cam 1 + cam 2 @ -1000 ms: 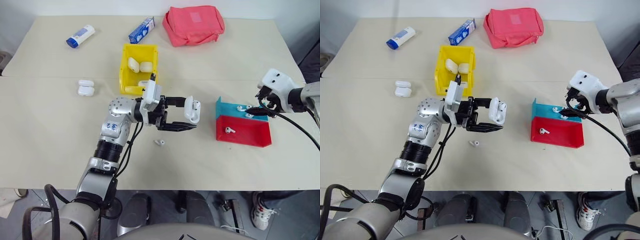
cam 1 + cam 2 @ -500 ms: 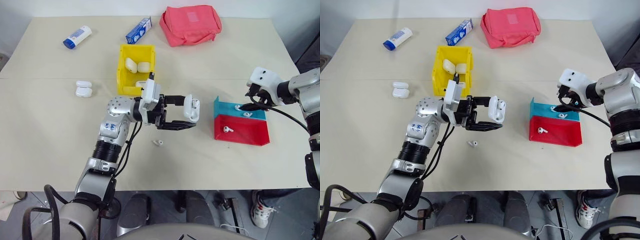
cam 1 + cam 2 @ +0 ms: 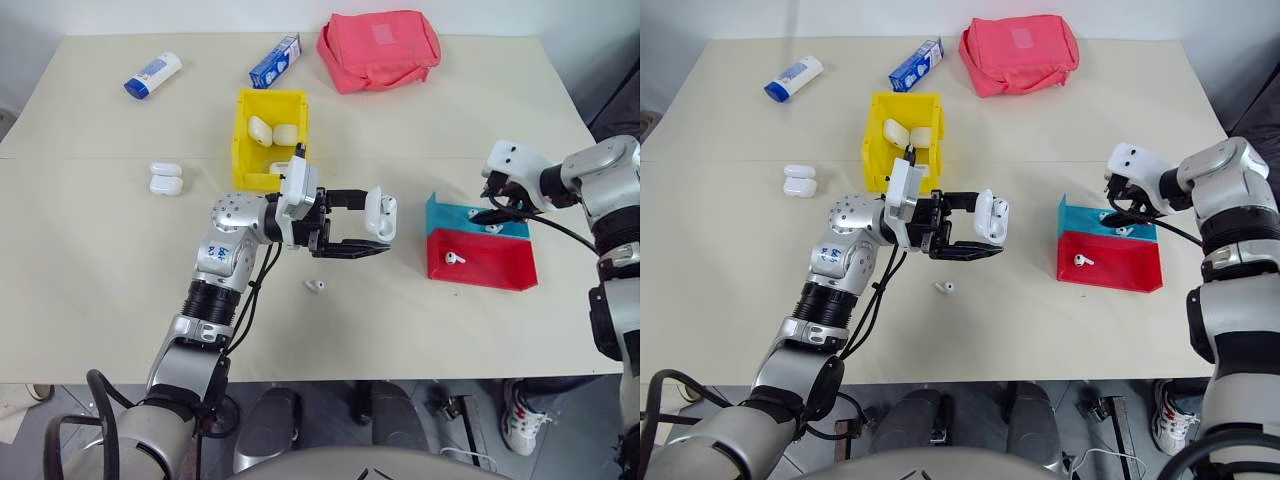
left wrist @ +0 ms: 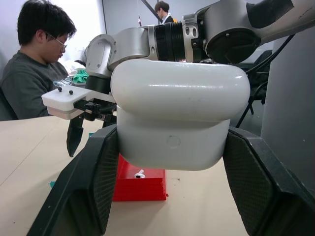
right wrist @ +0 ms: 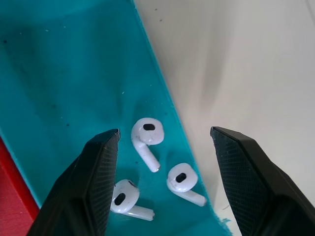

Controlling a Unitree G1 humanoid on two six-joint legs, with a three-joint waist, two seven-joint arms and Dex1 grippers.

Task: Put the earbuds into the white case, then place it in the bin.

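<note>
My left gripper (image 3: 378,228) is shut on the white case (image 3: 381,214), held above the table's middle with its lid up; the case (image 4: 179,113) is wedged between both fingers. My right gripper (image 3: 490,212) hangs open over the teal step of the red and teal tray (image 3: 490,268). Three earbuds (image 5: 146,137) lie on that step between its fingers (image 5: 101,167). Another earbud (image 3: 456,259) rests on the red step. A further one (image 3: 316,286) lies on the table below the case. The yellow bin (image 3: 244,150) stands behind my left gripper, with several cases in it.
One open white case lies left of the bin. At the table's far side are a blue-capped white tube (image 3: 152,74), a blue carton (image 3: 278,61) and a pink pouch (image 3: 378,48). A seated person (image 4: 34,64) is at the table's right end.
My right gripper has moved left and down to hang over the tray's teal step. The left gripper and the case have stayed put.
</note>
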